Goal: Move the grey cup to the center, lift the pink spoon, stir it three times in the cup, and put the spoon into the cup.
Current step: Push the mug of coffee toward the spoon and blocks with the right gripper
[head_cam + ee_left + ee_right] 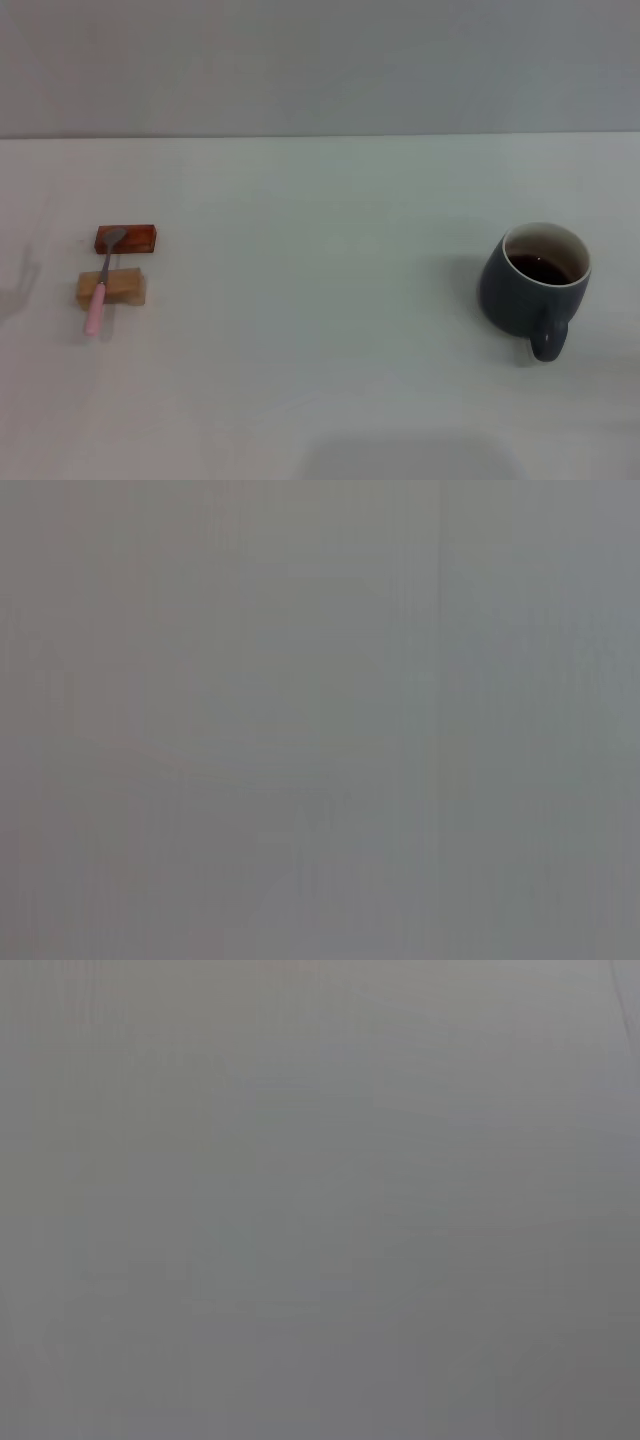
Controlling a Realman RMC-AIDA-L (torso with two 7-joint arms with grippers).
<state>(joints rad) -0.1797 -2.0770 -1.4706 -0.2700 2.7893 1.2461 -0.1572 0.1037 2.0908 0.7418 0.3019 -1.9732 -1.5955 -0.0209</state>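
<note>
A white table (320, 330) is seen, with no arm or gripper shown in any view; whether either pincer is open or closed cannot be told. The grey cup (533, 281) is stood upright well to the right, dark liquid inside, its handle turned toward the robot; it has not yet been brought to the center. Far to the left, a tan wooden block (124, 288) and a reddish-brown block (127, 238) are laid close together, and the pink spoon (101, 284) is bridged across both. Liquid could be slopped if the cup is jerked; the spoon could be knocked off its supports by a careless approach
</note>
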